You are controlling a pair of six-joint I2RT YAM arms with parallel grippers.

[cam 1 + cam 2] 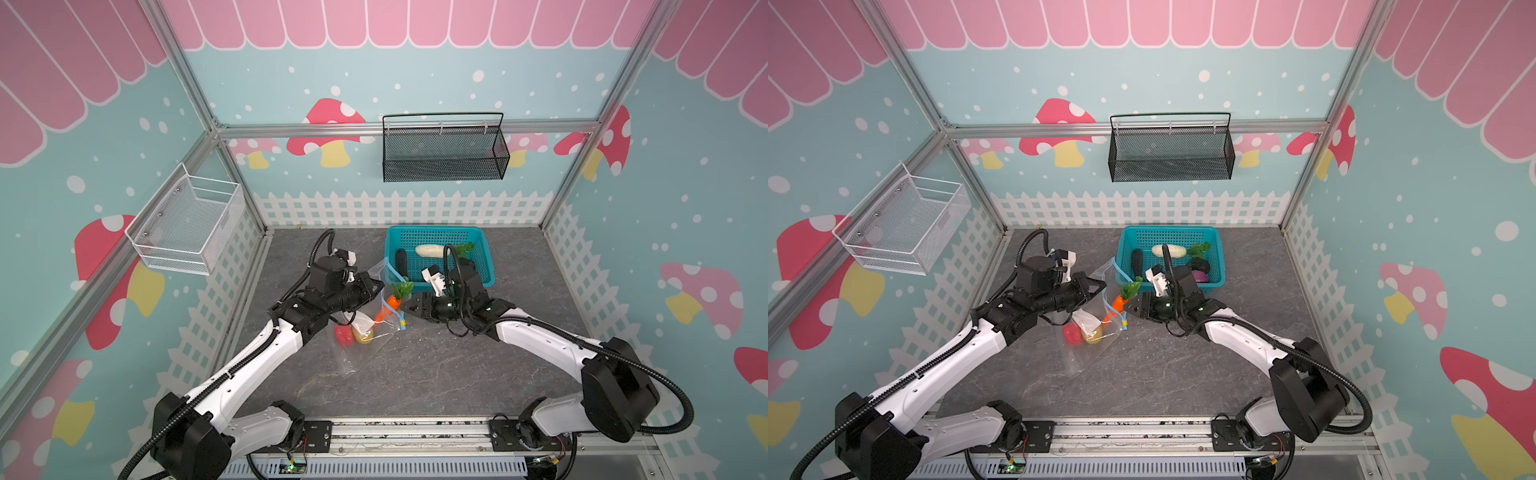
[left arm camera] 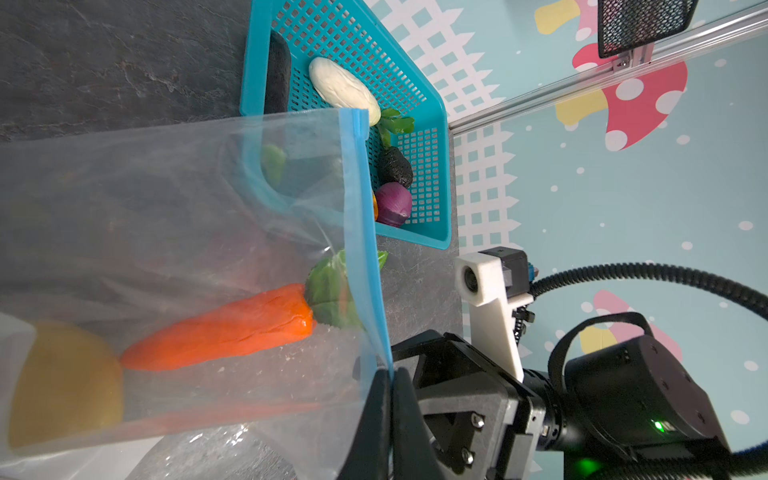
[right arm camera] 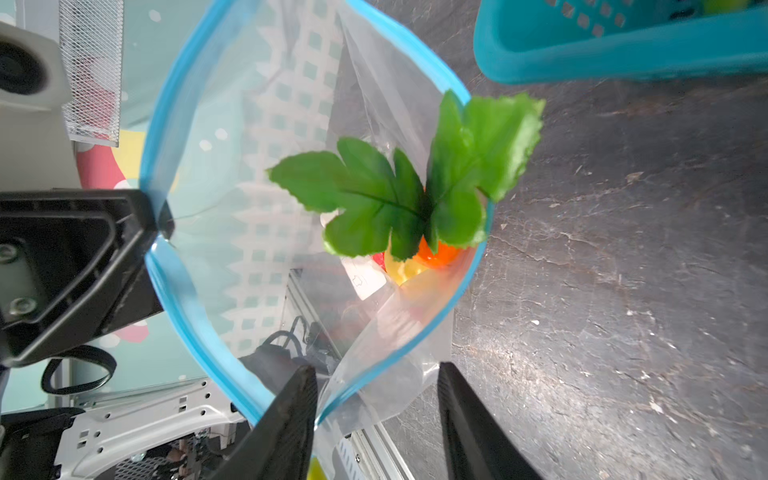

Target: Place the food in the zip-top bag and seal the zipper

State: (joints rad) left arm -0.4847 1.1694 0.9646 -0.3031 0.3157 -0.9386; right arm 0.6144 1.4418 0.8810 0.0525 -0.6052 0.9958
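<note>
bag (image 1: 353,361) is held up over the grey table (image 1: 436,374) just beside the teal basket (image 1: 434,229). its long axis slants from the mouth by the basket toward the near left. only the top views give this whole layout, with a yellow slider (image 1: 402,323) at one end of the blue zipper (image 1: 384,305).

the left wrist view alone shows the left gripper (image 2: 390,374) pinched shut on the zipper. it also shows the full carrot (image 2: 224,328) inside the bag, its tip toward the potato (image 2: 62,382) and its leaves at the mouth.

the right wrist view alone looks into the mouth, which is held round and open. the right gripper (image 3: 376,368) has its jaws moderately apart, and the near rim runs between them. they are not closed on it.
</note>
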